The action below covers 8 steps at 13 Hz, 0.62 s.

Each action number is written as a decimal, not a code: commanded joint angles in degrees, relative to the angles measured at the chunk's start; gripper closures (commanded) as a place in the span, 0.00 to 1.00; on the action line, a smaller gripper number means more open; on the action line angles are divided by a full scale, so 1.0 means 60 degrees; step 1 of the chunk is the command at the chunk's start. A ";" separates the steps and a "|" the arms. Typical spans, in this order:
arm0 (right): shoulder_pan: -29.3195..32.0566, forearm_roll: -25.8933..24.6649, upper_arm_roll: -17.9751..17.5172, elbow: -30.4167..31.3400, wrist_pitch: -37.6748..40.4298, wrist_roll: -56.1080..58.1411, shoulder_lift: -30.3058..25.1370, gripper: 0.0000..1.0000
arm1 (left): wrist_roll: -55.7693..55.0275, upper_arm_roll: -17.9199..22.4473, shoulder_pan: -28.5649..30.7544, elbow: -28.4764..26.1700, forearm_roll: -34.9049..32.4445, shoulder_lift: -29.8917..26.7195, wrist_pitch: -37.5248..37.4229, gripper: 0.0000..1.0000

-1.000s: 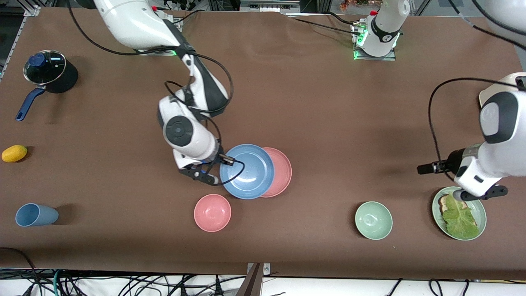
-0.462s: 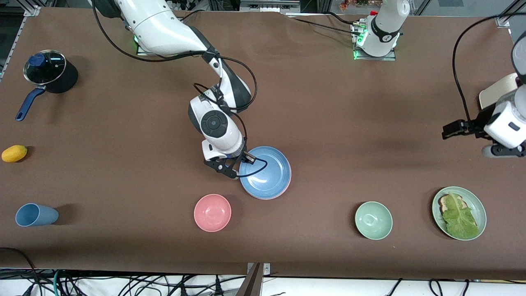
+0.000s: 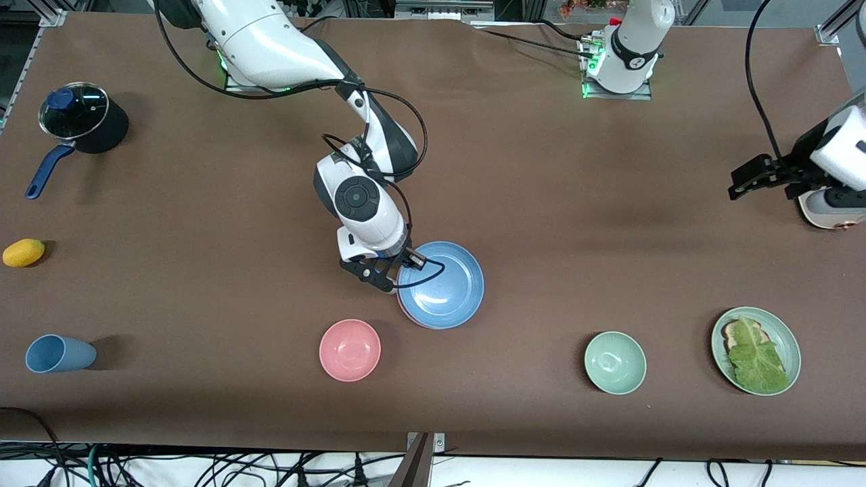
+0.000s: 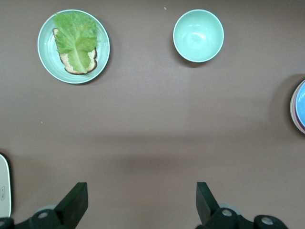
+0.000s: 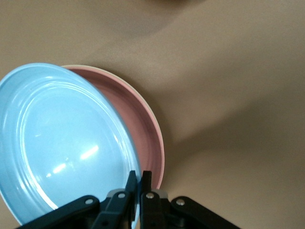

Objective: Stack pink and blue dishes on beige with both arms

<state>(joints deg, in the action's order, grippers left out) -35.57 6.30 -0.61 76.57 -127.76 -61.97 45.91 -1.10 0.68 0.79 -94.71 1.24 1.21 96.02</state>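
Observation:
My right gripper (image 3: pixel 392 274) is shut on the rim of the blue plate (image 3: pixel 443 285). It holds that plate slightly tilted over the pink plate (image 3: pixel 407 316), and only a thin pink edge shows in the front view. In the right wrist view my right gripper (image 5: pixel 139 179) pinches the blue plate (image 5: pixel 62 143) above the pink plate (image 5: pixel 143 129). A pale beige rim (image 4: pixel 291 107) shows under the pink one. My left gripper (image 3: pixel 746 181) hangs open and holds nothing, over bare table at the left arm's end; in its wrist view the left gripper (image 4: pixel 140 205) has its fingers wide apart.
A pink bowl (image 3: pixel 350 350) sits nearer the front camera than the stack. A green bowl (image 3: pixel 615 362) and a pale green plate with lettuce (image 3: pixel 756 350) lie toward the left arm's end. A blue cup (image 3: pixel 59 354), a yellow fruit (image 3: pixel 24 252) and a lidded black pot (image 3: pixel 82 122) stand at the right arm's end.
My right arm has carried the blue plate sideways until it covers the pink plate. My left arm has risen off the lettuce plate and drawn back toward its end of the table.

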 commanded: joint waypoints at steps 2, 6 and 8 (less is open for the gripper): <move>-0.0034 -0.0230 0.0116 -0.0106 -0.0006 0.0072 -0.0005 0.44 | -0.0006 0.0049 -0.0028 0.0433 0.0234 -0.0026 -0.0491 0.00; 0.0273 -0.0304 0.0189 -0.0396 0.1073 0.0554 -0.0268 0.26 | 0.0022 0.0005 -0.0044 0.0433 0.0233 -0.0055 -0.0491 0.00; 0.0609 -0.0304 0.0263 -0.1055 0.2215 0.1708 -0.0313 0.16 | 0.0095 0.0034 0.0014 0.0447 0.0132 0.0047 -0.0170 0.00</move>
<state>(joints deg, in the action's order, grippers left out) -33.99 5.13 1.10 73.40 -120.40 -56.75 45.05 -1.10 0.58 0.73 -93.23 1.25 0.75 94.48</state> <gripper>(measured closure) 0.269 0.000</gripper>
